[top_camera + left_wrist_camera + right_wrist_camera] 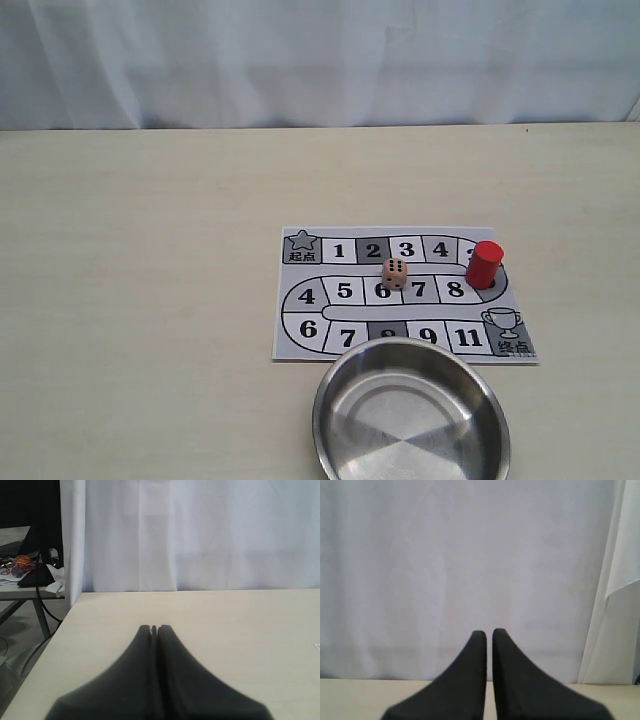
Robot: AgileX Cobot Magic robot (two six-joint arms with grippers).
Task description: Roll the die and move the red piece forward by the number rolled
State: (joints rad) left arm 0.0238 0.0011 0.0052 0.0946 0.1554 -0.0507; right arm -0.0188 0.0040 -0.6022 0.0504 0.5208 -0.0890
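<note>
Exterior view: pale table [150,300], white curtain [300,60]; wrist views: both grippers' fingers together (right perhaps slightly gapped).

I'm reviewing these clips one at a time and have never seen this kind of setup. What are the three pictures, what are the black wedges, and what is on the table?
The machine is a robot with two arms, each ending in a two-fingered tool. One picture comes from a camera off the arms and looks down on the table; neither arm shows in it. The other two come from cameras on the wrists. The black wedges there are the tools' fingers: the left tool is shut, and the right tool is nearly shut, with a thin gap. Both hold nothing and point toward a white curtain.

On the table lies a printed board with a numbered track. A die sits on the board near squares 6 and 7. A red piece stands upright at the track's right bend. A steel bowl, nearest the camera, overlaps the board's near edge.
</note>
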